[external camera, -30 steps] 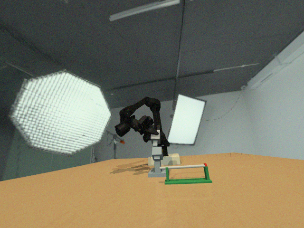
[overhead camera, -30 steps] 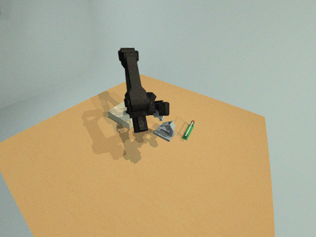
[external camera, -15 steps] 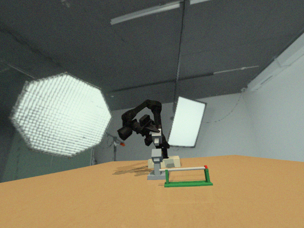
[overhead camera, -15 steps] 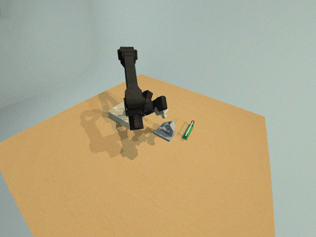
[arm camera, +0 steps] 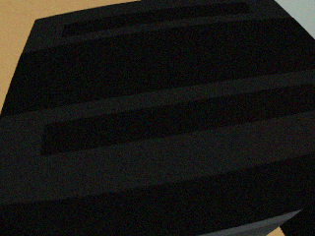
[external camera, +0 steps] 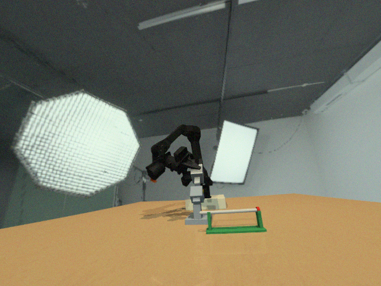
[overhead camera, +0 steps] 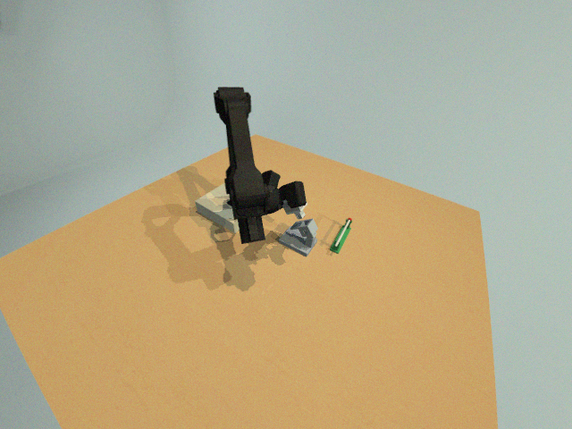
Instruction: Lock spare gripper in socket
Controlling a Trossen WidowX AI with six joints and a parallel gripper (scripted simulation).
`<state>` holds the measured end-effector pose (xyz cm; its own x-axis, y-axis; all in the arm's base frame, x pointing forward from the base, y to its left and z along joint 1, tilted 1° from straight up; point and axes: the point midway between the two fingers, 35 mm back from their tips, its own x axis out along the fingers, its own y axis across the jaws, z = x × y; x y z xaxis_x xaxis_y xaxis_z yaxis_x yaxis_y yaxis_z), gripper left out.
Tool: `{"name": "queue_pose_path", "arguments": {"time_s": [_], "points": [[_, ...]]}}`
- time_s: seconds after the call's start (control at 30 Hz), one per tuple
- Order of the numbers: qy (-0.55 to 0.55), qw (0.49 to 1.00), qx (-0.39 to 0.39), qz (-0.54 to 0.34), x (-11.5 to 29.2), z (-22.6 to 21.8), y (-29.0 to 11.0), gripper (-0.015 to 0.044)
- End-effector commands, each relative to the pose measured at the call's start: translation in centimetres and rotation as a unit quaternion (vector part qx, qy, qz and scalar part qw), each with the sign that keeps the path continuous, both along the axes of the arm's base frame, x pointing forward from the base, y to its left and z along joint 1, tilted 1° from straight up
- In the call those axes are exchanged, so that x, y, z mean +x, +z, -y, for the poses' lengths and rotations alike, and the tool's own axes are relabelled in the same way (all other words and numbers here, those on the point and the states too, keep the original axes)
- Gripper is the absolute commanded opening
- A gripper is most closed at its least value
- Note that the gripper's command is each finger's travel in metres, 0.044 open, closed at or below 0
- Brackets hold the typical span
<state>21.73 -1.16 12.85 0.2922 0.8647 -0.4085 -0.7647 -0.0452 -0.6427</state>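
Observation:
The grey mount point(overhead camera: 312, 243) point(external camera: 196, 191) stands upright on its flat base. The pale lock pin point(overhead camera: 341, 234) point(external camera: 230, 211), with a red head, lies across the uprights of the green rack point(overhead camera: 334, 250) point(external camera: 236, 229), out of the socket. My gripper point(overhead camera: 293, 203) point(external camera: 196, 168) is shut on the spare gripper, whose light grey part point(overhead camera: 295, 210) point(external camera: 196, 176) hangs down over the mount in the exterior view, a small gap apart. In the top view it appears just behind the mount head. In the wrist view a dark slotted body hides the fingertips.
The pale block point(overhead camera: 214, 212) point(external camera: 219, 201) at the arm's foot stands behind the mount. The green rack stands close beside the mount, on the side away from the arm's foot. The arm's elbow and wrist hang over the table point(overhead camera: 286, 346) beside the mount.

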Motion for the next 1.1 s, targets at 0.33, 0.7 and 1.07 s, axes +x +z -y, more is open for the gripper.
{"name": "queue_pose_path", "arguments": {"time_s": [0.33, 0.7, 1.07], "points": [[-0.004, 1.0, 0.005, 0.002, 1.4, 0.0, -1.2, 0.0], [-0.004, 1.0, 0.005, 0.002, 2.4, -0.1, -2.3, 0.0], [-0.004, 1.0, 0.005, 0.002, 3.3, -0.1, -3.4, 0.0]]}}
